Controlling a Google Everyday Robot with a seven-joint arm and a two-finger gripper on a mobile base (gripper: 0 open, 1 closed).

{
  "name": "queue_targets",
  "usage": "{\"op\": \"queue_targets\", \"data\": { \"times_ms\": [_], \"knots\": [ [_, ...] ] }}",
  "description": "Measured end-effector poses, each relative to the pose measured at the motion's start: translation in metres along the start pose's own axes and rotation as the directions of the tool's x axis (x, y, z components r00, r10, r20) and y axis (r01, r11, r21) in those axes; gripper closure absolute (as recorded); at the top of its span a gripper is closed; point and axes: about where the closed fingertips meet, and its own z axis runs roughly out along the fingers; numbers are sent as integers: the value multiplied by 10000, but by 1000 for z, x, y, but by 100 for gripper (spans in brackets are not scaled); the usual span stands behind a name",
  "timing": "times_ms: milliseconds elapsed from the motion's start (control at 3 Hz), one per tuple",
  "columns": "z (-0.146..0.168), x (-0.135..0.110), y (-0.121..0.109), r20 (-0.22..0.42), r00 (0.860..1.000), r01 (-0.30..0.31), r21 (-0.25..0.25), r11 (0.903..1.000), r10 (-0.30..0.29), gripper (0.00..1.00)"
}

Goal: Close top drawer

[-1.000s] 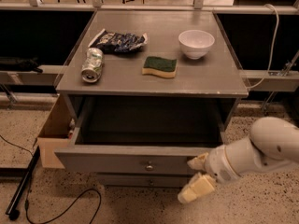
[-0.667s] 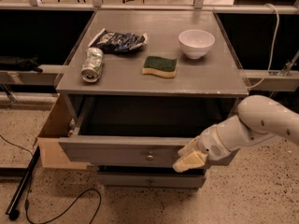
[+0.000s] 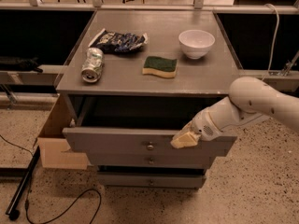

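Note:
The top drawer [image 3: 117,141] is a wide grey drawer with a long flat front and a small metal knob [image 3: 150,147] at its centre. It stands partly open under the grey table top [image 3: 154,73], with only a short dark gap showing behind its front. My gripper [image 3: 183,139] comes in from the right on a white arm [image 3: 252,104] and rests against the upper edge of the drawer front, just right of the knob.
On the table top lie a crushed can [image 3: 92,65], a dark snack bag [image 3: 117,41], a green-and-yellow sponge [image 3: 160,66] and a white bowl [image 3: 196,43]. Two narrower drawer fronts [image 3: 150,161] sit below. A cardboard box [image 3: 58,139] stands at the left, a black cable [image 3: 60,209] on the floor.
My gripper has moved forward against the drawer front. The top drawer has slid inward and shows much less of its inside than before.

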Motion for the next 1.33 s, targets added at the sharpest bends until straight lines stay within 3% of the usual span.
{"op": "queue_targets", "data": {
  "times_ms": [667, 1000, 1333],
  "knots": [
    [0, 0, 0, 0, 10000, 0, -1, 10000, 0, 10],
    [0, 0, 0, -1, 10000, 1, -3, 10000, -1, 0],
    [0, 0, 0, -1, 10000, 1, -3, 10000, -1, 0]
  ]
}}
